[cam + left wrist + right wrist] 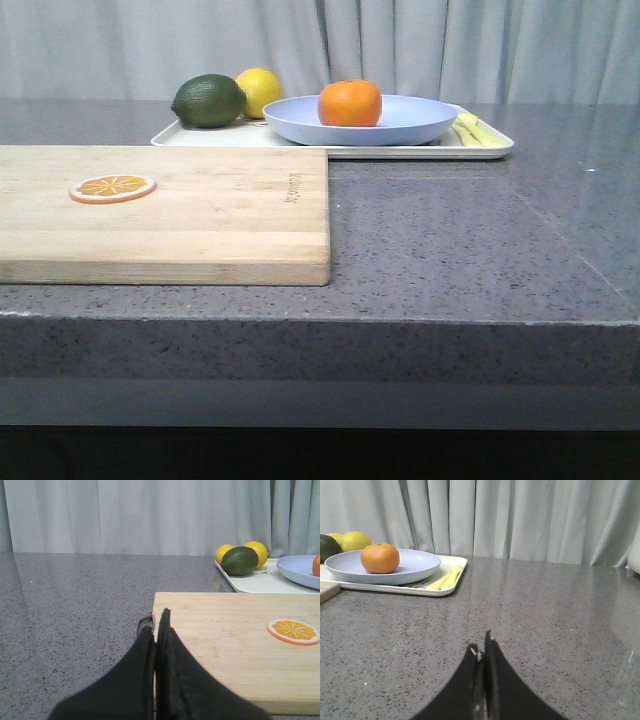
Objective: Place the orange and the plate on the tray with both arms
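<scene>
Front view showed the tray at the far side of the table, where one plate was seen resting with one orange sitting in it, so the placing could be judged done. Neither arm was visible in that view. The left gripper was seen with its fingers pressed together on nothing, hovering at the near corner of the single wooden cutting board; the tray lay well ahead and to its right. The right gripper was likewise seen closed and empty above bare table, the orange lying ahead and to its left, well apart. The right arm was judged the nearer to the tray. Also counted were two lemons, one dark green fruit, one orange slice and some pale yellow sticks.
</scene>
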Robot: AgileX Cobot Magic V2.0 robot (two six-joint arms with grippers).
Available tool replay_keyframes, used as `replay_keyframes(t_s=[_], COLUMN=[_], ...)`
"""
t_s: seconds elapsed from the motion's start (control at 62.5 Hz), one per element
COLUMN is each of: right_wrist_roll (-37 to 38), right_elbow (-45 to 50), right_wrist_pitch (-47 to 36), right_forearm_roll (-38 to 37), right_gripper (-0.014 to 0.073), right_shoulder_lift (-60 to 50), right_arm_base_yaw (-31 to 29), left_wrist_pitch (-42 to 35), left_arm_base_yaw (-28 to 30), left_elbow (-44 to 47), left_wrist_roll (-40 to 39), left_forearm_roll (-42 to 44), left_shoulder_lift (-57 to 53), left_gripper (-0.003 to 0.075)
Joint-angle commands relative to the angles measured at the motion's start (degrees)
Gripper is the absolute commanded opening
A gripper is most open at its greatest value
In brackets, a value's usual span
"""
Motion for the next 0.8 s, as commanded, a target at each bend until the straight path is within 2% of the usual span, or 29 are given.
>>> replay_keyframes(t_s=[0.0,0.784], right_wrist_roll=[-0.6,-0.6], right_elbow=[-1.3,-1.3], right_wrist_pitch=[-4.5,-4.1], right_forearm_roll=[-1.0,-1.0], right_gripper=[-0.0117,-0.0117], right_shoulder_lift=[-1.1,-1.1], right_arm_base_yaw=[-0.8,-1.9], left_wrist_pitch=[-4.2,-4.2], left_arm_base_yaw=[0.2,0.2], left_elbow=[1.6,1.6], left_wrist_roll=[0.1,0.1], left_forearm_roll=[-0.4,-0.4], left_shoulder_lift=[-1.2,-1.2], left_gripper=[-0.0020,-0.0020])
